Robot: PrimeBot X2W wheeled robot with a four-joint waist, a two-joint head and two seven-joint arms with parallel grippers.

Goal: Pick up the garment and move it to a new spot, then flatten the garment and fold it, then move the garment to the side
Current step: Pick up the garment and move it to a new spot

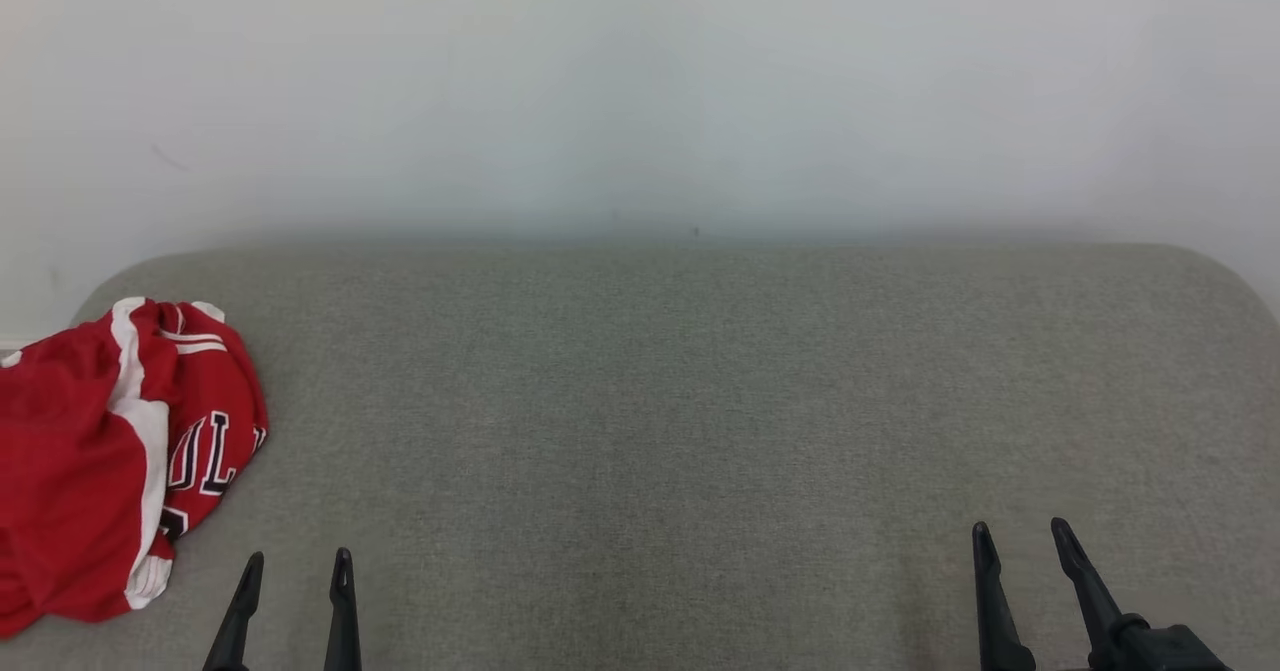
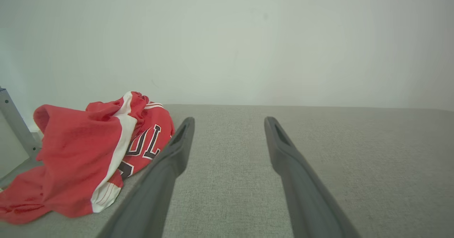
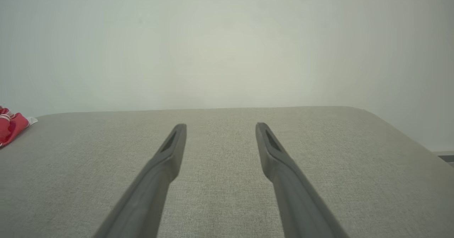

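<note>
The garment [image 1: 110,451] is a crumpled red jersey with white stripes and black lettering, bunched at the left edge of the grey fabric table [image 1: 660,431], partly hanging over it. It lies left of the fingers in the left wrist view, garment [image 2: 85,153], and as a red scrap at the far left of the right wrist view, garment [image 3: 10,126]. My left gripper [image 1: 298,563] stands open just right of the garment near the front edge, not touching it, left gripper [image 2: 228,122]. My right gripper [image 1: 1022,531] is open and empty over the front right, right gripper [image 3: 220,128].
A pale wall [image 1: 640,91] rises behind the table's far edge. The table has rounded corners; its right edge [image 3: 400,131] drops off. A grey metal bar [image 2: 14,124] stands beyond the table's left side.
</note>
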